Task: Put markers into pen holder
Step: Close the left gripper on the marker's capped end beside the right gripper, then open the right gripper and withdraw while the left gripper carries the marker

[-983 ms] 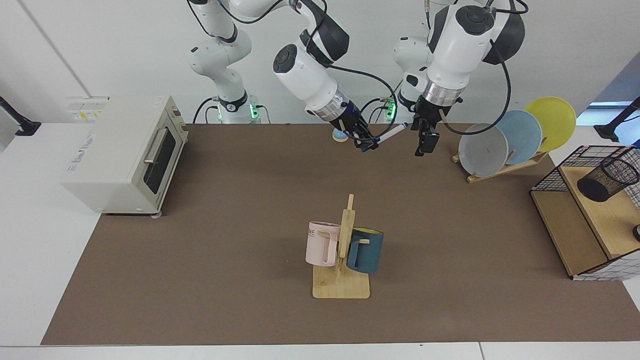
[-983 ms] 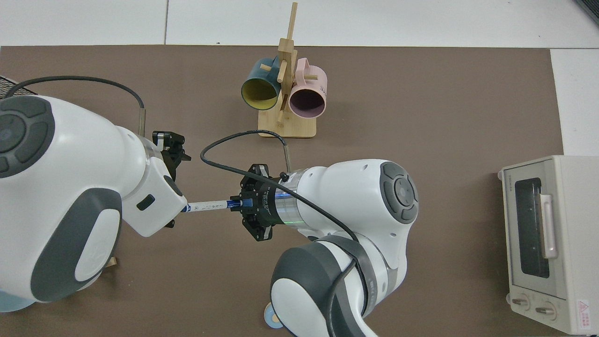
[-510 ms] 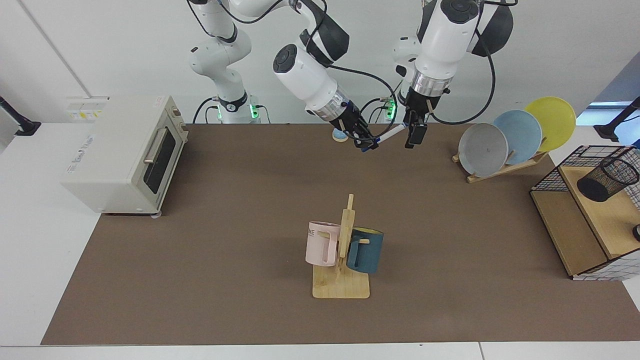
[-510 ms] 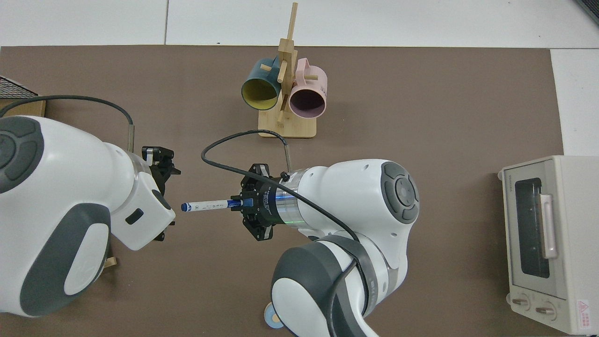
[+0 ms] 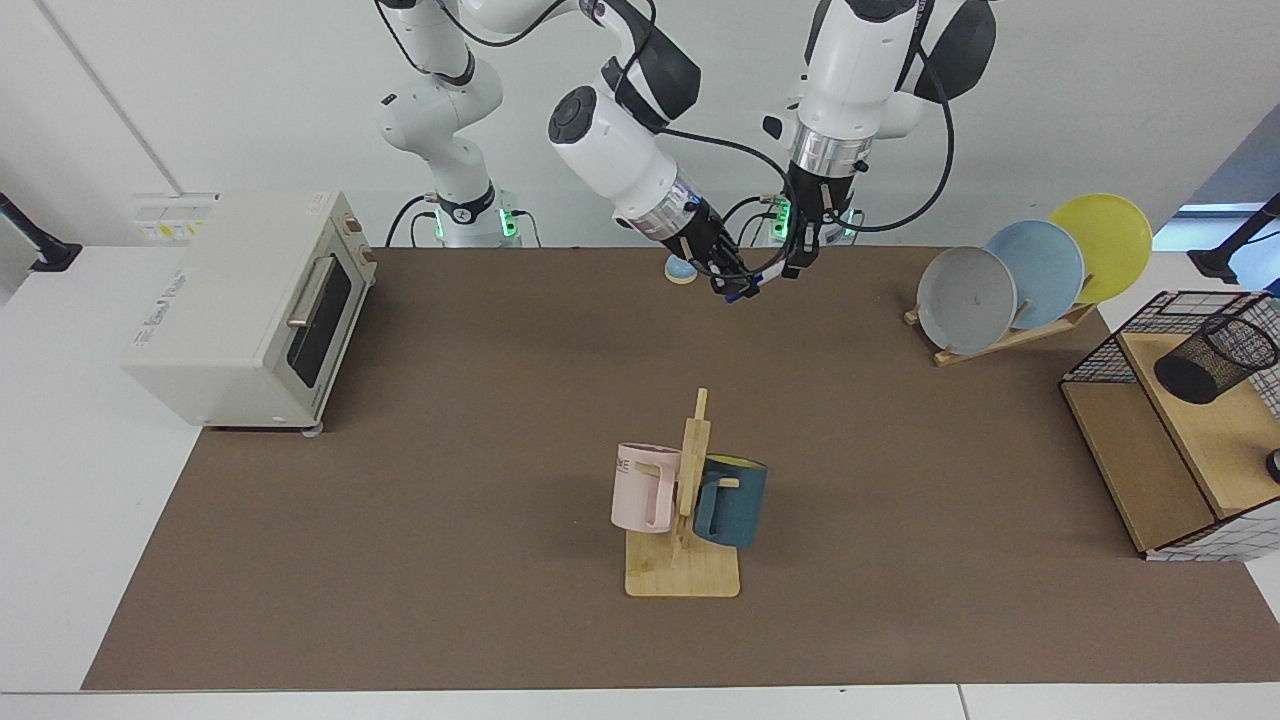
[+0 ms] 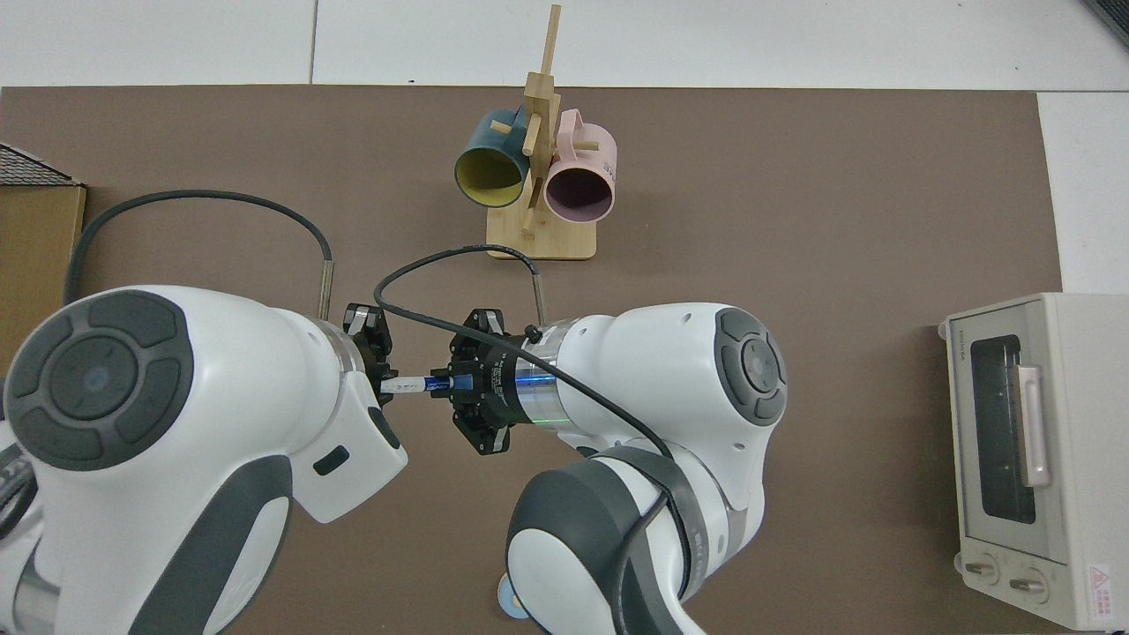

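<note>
A: 1 s back, the left gripper (image 5: 797, 262) hung clear of the marker (image 5: 763, 279), off toward the plate rack (image 5: 1010, 335). Now it has swung in and sits at the marker's free end, above the far edge of the bench (image 5: 450, 480).

B: And the right gripper (image 5: 728, 281)?

A: Unmoved. It is clamped on the marker's blue end and holds the barrel tilted in the air. In the top view the marker (image 6: 407, 384) bridges the 2 grippers, right gripper (image 6: 445, 384) on one side, left gripper (image 6: 381, 375) on the other.

B: Has the left one closed on it?

A: Cannot tell. Its fingers show at the marker's free end from above, but not clearly enough to say, and from the front they blur into the marker's tip.

B: Meaning for the task?

A: I read this as a handover being set up. The pen holder (image 5: 1215, 358) lies tilted on the wooden shelf of the wire basket (image 5: 1100, 350), at the left arm's side and well apart from the marker. The left arm would have to carry it there. Nothing is in the holder yet.
</note>
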`<state>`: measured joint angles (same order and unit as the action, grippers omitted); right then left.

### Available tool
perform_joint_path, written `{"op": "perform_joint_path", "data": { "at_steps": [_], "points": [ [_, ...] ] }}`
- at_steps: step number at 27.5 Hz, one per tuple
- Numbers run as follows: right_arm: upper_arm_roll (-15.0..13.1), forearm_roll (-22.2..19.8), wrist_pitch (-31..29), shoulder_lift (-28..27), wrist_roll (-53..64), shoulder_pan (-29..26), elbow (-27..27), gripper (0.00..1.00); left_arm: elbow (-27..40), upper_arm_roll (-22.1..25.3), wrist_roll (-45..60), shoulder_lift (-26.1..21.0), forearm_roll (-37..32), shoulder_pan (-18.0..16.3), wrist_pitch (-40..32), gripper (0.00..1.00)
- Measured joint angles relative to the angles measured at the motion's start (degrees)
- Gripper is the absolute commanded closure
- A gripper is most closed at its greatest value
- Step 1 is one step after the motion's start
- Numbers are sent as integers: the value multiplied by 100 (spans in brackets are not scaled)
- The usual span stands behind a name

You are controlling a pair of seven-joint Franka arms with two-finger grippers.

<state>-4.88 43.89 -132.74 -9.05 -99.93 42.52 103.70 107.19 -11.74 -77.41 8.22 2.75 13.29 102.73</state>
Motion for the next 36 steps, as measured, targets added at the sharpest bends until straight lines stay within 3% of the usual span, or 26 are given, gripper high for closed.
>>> {"op": "perform_joint_path", "data": {
  "at_steps": [4,5,6,7,13,20,30,36],
  "points": [
    [1,0,-8,-1,-16,1,-7,100,-4,6,3,3,-4,0,4,100],
    [2,1,-10,-1,-17,1,-7,96,-4,8,3,4,-4,0,4,100],
    [3,1,-13,-2,-18,1,-8,61,-4,10,3,4,-4,0,4,100],
    [4,1,-16,-3,-20,1,-9,1,-4,12,3,4,-4,0,4,100],
    [12,-90,-9,-5,57,14,6,0,-6,70,-6,3,-26,-6,4,100],
    [0,-648,159,-5,416,13,53,0,-1,335,-6,2,-155,-13,-120,100],
    [-64,-2541,1021,60,2179,-86,124,0,30,984,20,-4,-391,-23,-316,100],
    [-115,-3349,1839,219,4144,-676,152,0,43,1538,316,-35,-472,-31,-317,100]
  ]
}}
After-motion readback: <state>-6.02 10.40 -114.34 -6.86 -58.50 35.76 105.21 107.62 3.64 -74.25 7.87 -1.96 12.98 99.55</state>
